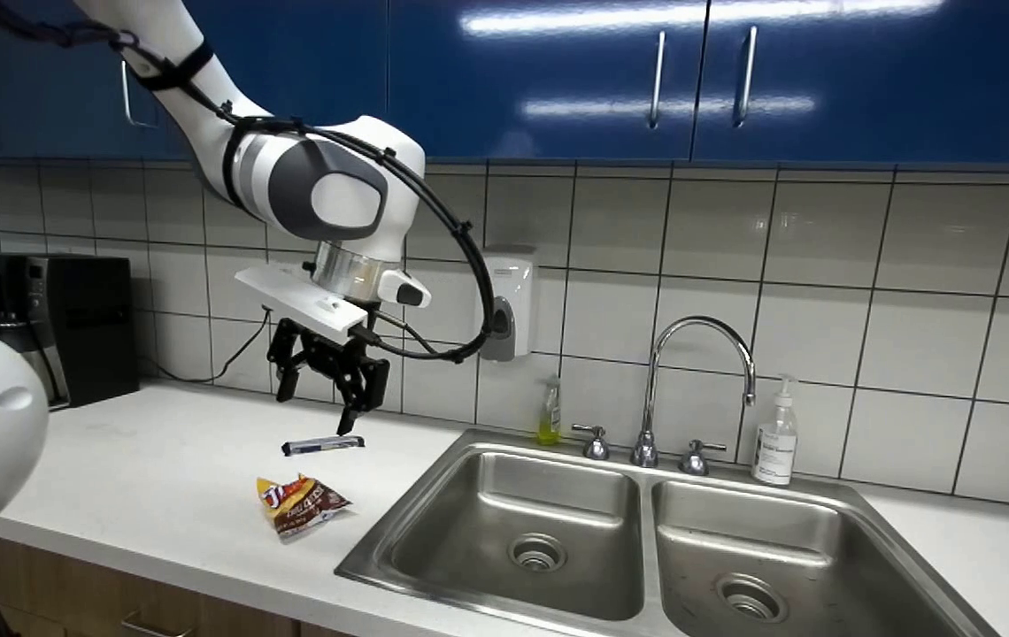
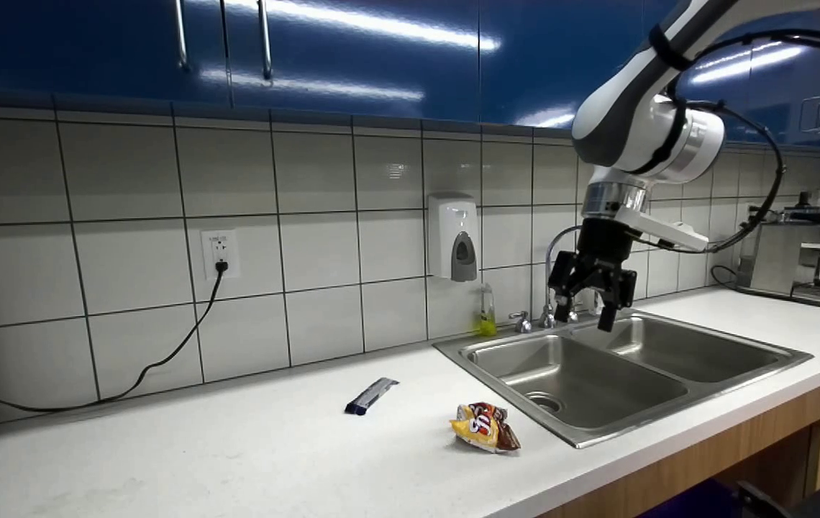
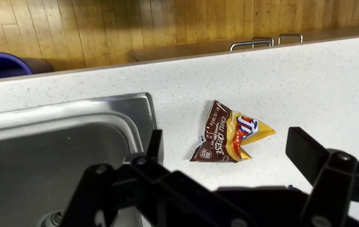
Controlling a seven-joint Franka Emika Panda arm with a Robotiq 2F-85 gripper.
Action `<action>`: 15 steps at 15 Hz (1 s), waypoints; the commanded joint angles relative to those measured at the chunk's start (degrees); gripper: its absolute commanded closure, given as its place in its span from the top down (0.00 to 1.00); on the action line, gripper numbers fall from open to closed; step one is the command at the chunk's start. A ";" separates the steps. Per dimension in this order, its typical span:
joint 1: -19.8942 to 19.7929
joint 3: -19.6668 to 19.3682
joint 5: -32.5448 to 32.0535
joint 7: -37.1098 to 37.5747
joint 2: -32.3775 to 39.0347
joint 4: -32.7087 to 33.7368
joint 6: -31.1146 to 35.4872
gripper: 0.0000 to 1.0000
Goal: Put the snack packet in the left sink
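Observation:
The snack packet [image 1: 301, 506] is a crumpled yellow, red and brown bag lying on the white counter beside the double sink. It also shows in an exterior view [image 2: 485, 429] and in the wrist view [image 3: 222, 135]. The left sink [image 1: 456, 544] is a steel basin with a round drain, just right of the packet; it shows too in an exterior view [image 2: 597, 388] and at the left of the wrist view [image 3: 72, 157]. My gripper [image 1: 317, 409] is open and empty, fingers pointing down, above the counter and apart from the packet. It shows also in an exterior view [image 2: 584, 320].
A thin dark stick [image 1: 323, 445] lies behind the packet. The right basin [image 1: 761, 531], faucet [image 1: 655, 380], yellow-green bottle [image 1: 550, 411] and pump bottle [image 1: 776, 438] are at the sink. A soap dispenser [image 1: 509, 305] hangs on the tiles. A black appliance [image 1: 88, 327] stands at left.

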 commanded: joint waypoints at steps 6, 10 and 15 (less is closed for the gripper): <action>4.71 6.30 5.65 1.29 13.30 2.29 16.80 1.00; 5.15 9.98 4.21 4.52 18.98 4.08 22.12 1.00; 5.15 14.09 2.82 9.04 24.99 7.06 25.30 1.00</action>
